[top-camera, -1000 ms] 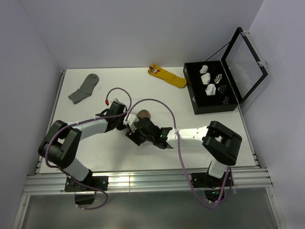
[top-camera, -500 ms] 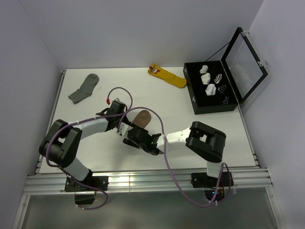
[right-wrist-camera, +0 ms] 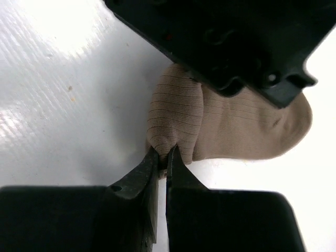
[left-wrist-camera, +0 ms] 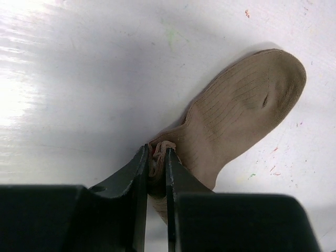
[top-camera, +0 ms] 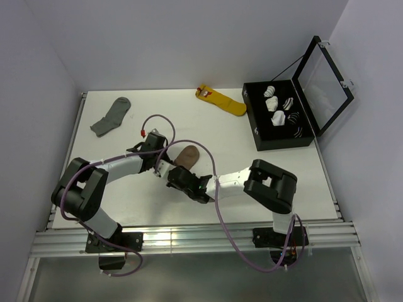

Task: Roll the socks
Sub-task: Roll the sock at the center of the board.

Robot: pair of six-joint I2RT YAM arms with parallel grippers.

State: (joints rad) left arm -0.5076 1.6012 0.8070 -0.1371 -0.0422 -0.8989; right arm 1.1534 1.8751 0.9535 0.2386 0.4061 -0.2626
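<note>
The tan sock lies on the white worktop near its middle, just ahead of where the two arms meet. Its rounded toe points away from the arm bases and its cuff end is hidden under the hands in the overhead view. The left hand is pressed nearly together and pinches a bunched bit of fabric at the sock's cuff end, where a trace of red shows between the fingertips. From there the foot of the sock stretches flat up and to the right in the left wrist view, with a small crease near the toe. The right hand is also closed and nips a raised fold of the ribbed tan fabric at the sock's near edge. In its own wrist view the dark body of the left hand sits directly above, covering part of the sock. Seen from overhead, the two hands are close side by side at the sock's near end, the left one coming in from the left and the right one from the right. Well apart, a grey sock lies near the far left corner and a yellow sock near the far edge. A black case stands open at the right with rolled socks inside.
</note>
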